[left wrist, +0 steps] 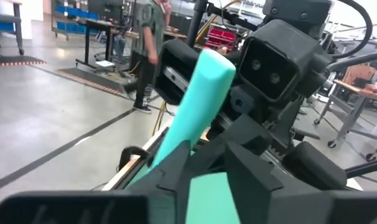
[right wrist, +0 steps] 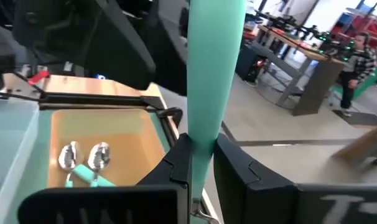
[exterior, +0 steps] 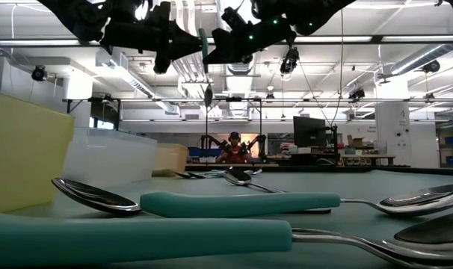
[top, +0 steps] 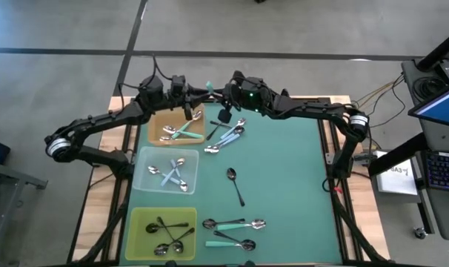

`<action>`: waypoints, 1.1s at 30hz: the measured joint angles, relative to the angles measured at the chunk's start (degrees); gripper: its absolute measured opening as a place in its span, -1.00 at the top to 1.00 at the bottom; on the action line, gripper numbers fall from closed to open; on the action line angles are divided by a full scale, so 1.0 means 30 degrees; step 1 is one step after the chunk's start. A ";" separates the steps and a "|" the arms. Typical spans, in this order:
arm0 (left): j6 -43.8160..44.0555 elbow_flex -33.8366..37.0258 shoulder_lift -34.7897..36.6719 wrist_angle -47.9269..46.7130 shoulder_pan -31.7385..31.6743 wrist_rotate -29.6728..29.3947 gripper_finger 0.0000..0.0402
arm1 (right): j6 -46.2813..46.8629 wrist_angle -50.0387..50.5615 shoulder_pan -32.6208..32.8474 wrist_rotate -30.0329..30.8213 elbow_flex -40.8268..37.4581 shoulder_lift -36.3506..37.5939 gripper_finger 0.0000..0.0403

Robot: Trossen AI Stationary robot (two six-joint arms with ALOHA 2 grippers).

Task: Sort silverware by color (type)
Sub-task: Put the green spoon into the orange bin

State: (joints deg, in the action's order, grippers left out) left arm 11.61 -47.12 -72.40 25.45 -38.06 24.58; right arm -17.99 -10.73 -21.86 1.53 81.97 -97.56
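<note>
right claw (right wrist: 198, 177): clenched on a mint-teal spoon (right wrist: 213, 68), handle upright, held over the orange tray (top: 159, 126) where we see the other teal spoons.
left claw (left wrist: 195, 165): around the same handle; we cannot tell if it grips.
trays: teal, pale blue, black kept apart.
unsorted: loose spoons (top: 235, 184) on the counter (top: 291, 185).

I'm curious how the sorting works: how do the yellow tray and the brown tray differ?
The yellow tray holds black-handled spoons; the brown tray holds mint-handled spoons. They sit at opposite ends of the row, with the clear tray between them. Both are shallow and rectangular.
</note>
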 joint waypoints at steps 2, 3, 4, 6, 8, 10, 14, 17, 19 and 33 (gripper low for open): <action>-0.0152 0.0003 0.0000 0.0275 0.0000 -0.0047 0.45 | 0.0004 -0.0005 0.0034 -0.0406 0.0001 0.0000 0.86; -0.0186 0.0003 0.0000 0.0475 0.0007 -0.0341 0.40 | -0.0010 -0.0008 0.0050 -0.0553 0.0001 0.0000 0.86; -0.0201 0.0003 0.0000 0.0684 0.0007 -0.0529 0.35 | -0.0055 0.0003 0.0116 -0.0674 0.0001 0.0000 0.86; -0.0217 0.0003 0.0007 0.0741 0.0012 -0.0851 0.27 | -0.0149 0.0027 0.0243 -0.0576 0.0001 0.0000 0.86; -0.0212 0.0003 0.0007 0.0815 0.0027 -0.1310 0.24 | -0.0259 0.0032 0.0241 -0.0659 0.0001 0.0000 0.86; -0.0237 0.0003 0.0007 0.0811 0.0008 -0.1361 0.23 | -0.0438 0.0003 0.0245 -0.0585 0.0001 -0.0002 0.86; -0.0275 0.0003 0.0007 0.0806 0.0066 -0.1348 0.33 | -0.0715 -0.0100 0.0274 -0.0580 0.0001 -0.0007 0.86; -0.0132 0.0003 0.0007 0.0789 0.0076 -0.1313 0.43 | -0.0832 -0.0111 0.0274 -0.0548 0.0001 -0.0022 0.86; -0.0005 0.0003 0.0007 0.0796 0.0088 -0.1042 0.48 | -0.0880 -0.0114 0.0274 -0.0492 0.0001 -0.0022 0.86; 0.0162 0.0003 0.0007 0.0861 0.0120 -0.1967 0.33 | 0.0445 -0.1691 0.0576 0.0867 0.0001 -0.0058 0.86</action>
State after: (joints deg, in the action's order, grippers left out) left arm 12.10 -47.11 -72.38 28.03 -37.70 18.68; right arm -16.66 -15.80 -20.13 4.13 81.97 -97.73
